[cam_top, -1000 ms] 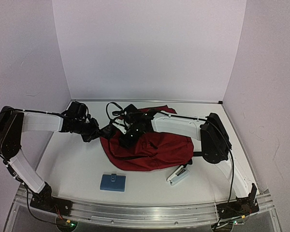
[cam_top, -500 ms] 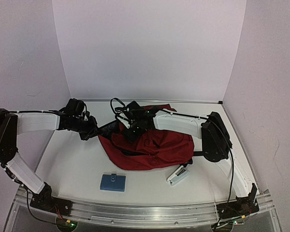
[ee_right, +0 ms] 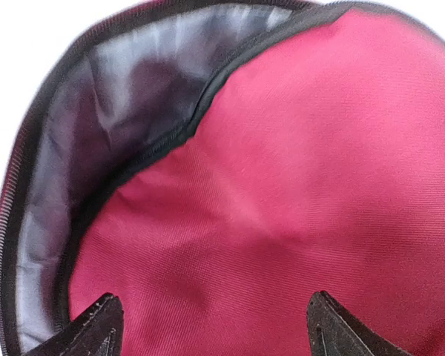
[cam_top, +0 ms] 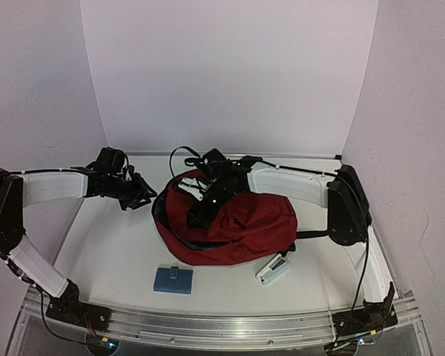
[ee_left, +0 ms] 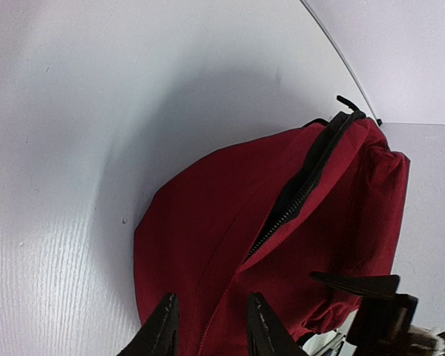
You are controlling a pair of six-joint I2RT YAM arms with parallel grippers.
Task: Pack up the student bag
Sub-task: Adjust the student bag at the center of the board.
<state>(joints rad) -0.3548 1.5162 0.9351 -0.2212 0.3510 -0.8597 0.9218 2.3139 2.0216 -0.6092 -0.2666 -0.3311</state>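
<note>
Where the left arm reaches in over the table [cam_top: 111, 245], the left gripper [cam_top: 139, 195] hangs low with its jaws a narrow way apart and nothing between them. The bag [cam_top: 245, 222] lies just to its right, flat on the table, its rounded red edge facing the fingers. From the left wrist, the left gripper [ee_left: 211, 330] looks straight onto the bag [ee_left: 208, 245]; the black zipper [ee_left: 297, 193] runs away from the fingers toward the far right, parted to a thin slit. I cannot tell whether the fingers touch the fabric.

Toward the arm bases from this gripper and a little to its right, a blue case [cam_top: 173, 279] lies flat, near the bag's near edge but apart from it.

The right gripper [cam_top: 199, 216] comes in from the right across the top of the bag and points down over its left part. Its jaws stand wide and hold nothing. From the right wrist, the right gripper [ee_right: 215, 326] has plain red fabric of the bag [ee_right: 282, 185] straight beneath it. The bag's mouth gapes ahead and to the left of the fingers, showing grey lining [ee_right: 119, 81] inside a black zipper edge.

Right of this gripper and nearer the bases, a white object [cam_top: 272, 270] lies just beside the bag's near edge
</note>
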